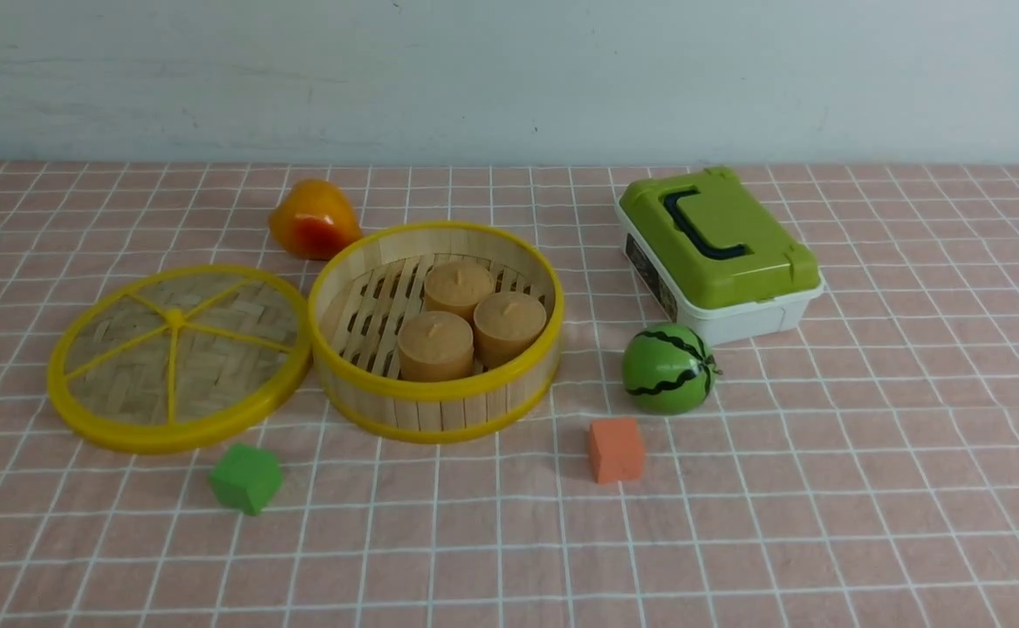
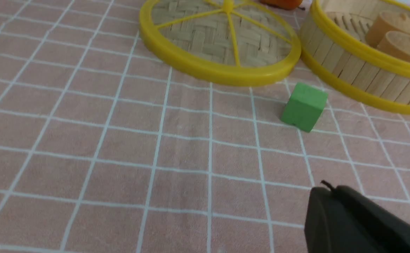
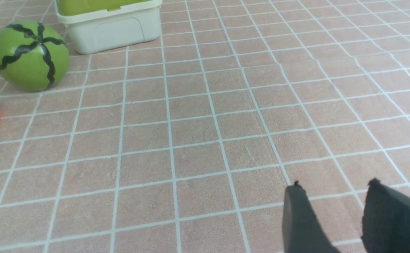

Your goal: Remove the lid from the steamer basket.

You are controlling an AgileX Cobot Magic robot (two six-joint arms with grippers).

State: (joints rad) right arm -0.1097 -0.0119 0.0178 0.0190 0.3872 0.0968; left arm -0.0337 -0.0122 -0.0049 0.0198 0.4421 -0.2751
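Inside steamer basket, three buns

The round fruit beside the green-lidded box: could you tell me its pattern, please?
Green with wavy black stripes; it shows best in the right wrist view.

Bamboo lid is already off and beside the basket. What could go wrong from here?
The lid sits right against the steamer basket, so nudging it could shift the basket and its three buns. The green block lies close to the lid's near edge; a low pass there by the left tool, which is shut, might knock it.
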